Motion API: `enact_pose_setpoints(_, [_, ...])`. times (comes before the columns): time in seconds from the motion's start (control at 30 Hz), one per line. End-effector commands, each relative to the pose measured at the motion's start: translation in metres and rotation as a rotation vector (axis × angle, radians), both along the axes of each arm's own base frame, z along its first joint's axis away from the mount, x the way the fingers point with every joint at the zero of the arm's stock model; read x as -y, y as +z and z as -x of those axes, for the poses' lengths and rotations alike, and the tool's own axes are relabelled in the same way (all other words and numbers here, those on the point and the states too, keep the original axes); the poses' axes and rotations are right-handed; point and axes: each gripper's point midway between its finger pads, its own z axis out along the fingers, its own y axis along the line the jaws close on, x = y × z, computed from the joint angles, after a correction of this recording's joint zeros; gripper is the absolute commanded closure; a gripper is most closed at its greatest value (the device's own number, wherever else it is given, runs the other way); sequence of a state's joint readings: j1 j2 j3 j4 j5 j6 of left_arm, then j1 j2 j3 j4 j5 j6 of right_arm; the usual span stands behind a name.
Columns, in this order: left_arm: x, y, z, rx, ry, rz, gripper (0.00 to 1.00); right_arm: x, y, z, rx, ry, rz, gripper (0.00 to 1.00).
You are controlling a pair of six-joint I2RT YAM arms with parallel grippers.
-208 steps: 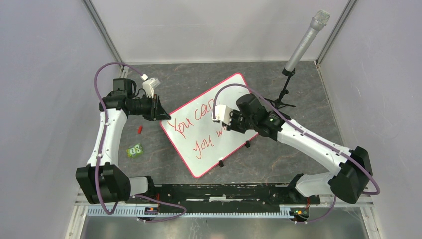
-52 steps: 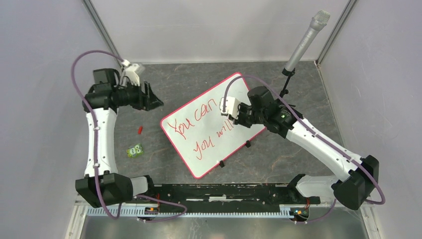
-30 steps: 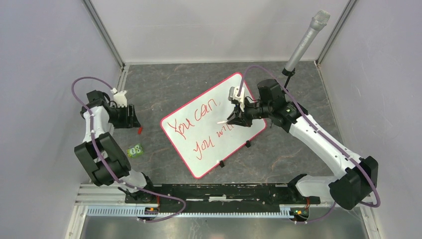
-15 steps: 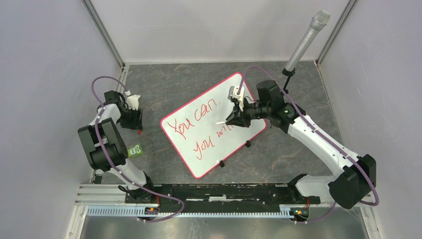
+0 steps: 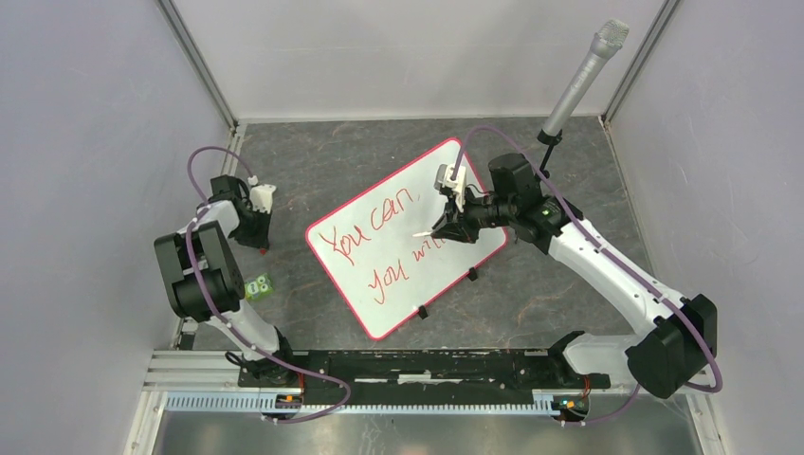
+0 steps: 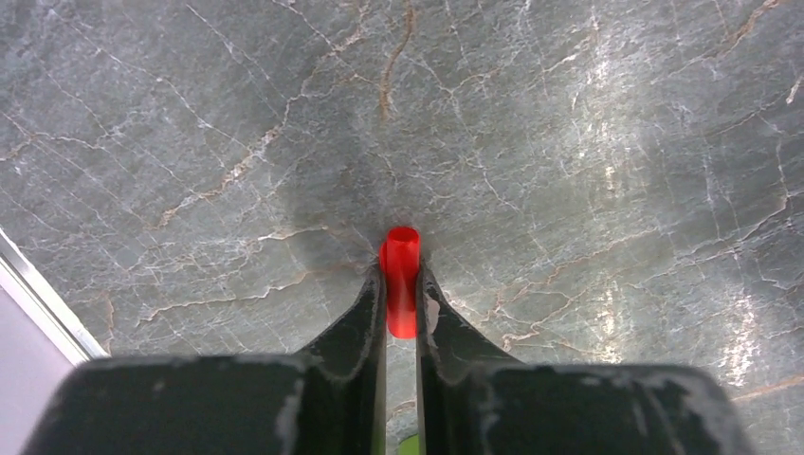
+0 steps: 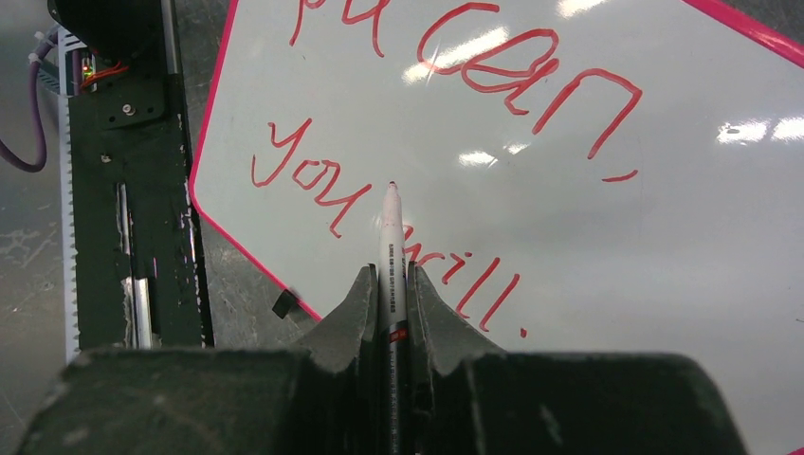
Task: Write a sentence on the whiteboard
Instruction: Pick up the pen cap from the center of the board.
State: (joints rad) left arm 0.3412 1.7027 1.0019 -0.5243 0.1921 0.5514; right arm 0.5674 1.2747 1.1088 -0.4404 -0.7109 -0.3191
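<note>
Whiteboard [image 5: 431, 277] lies slanted mid-bench. Sentence [image 5: 379, 248] stands complete in two red lines, full stop included. Right gripper [image 7: 392, 275] is clamped tight on marker [image 7: 392, 237], whose tip appears lifted off the board above "will". Judged: writing is done and the pen is kept clear to avoid smears. Left gripper [image 6: 399, 280] is down on bench [image 6: 616, 142] left of board, nipped on red cap [image 6: 400, 251], likely for recapping. In the earliest frame the second line read only "you w", and the left gripper sat at the board's far-left edge.
</note>
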Motion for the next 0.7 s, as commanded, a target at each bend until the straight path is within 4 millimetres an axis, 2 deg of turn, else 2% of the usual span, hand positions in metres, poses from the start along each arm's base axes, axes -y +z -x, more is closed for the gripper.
enact_pose_setpoints(0.0, [0.005,0.002,0.01,-0.012,-0.045,0.001,0.91,0.003,0.03,-0.004,0.068,-0.029,-0.027,1.0])
enact_pose_setpoints(0.07, [0.011,0.024,0.008,0.018,-0.04,0.031,0.95,0.005,0.034,-0.004,0.074,-0.038,-0.031,1.0])
enact_pose_setpoints(0.13, [0.016,0.058,0.0,0.08,-0.04,0.055,0.97,0.006,0.038,-0.004,0.082,-0.049,-0.035,1.0])
enact_pose_setpoints(0.23, [0.031,0.123,-0.007,0.208,-0.052,0.106,0.98,0.008,0.045,-0.004,0.094,-0.062,-0.045,1.0])
enact_pose_setpoints(0.27, [0.036,0.151,-0.011,0.266,-0.06,0.12,0.97,0.008,0.049,-0.004,0.096,-0.067,-0.053,1.0])
enact_pose_setpoints(0.37, [0.06,0.226,-0.011,0.388,-0.096,0.186,0.98,0.008,0.058,-0.003,0.105,-0.079,-0.077,1.0])
enact_pose_setpoints(0.43, [0.084,0.264,-0.003,0.429,-0.166,0.218,0.98,0.007,0.062,-0.003,0.105,-0.08,-0.092,1.0])
enact_pose_setpoints(0.53, [0.127,0.302,0.009,0.491,-0.306,0.234,0.97,0.007,0.067,-0.002,0.096,-0.085,-0.119,1.0])
enact_pose_setpoints(0.6, [0.164,0.318,0.022,0.522,-0.426,0.27,0.98,0.008,0.07,-0.002,0.081,-0.09,-0.147,1.0])
enact_pose_setpoints(0.67, [0.197,0.324,0.036,0.531,-0.541,0.292,0.98,0.011,0.073,-0.001,0.056,-0.089,-0.183,1.0])
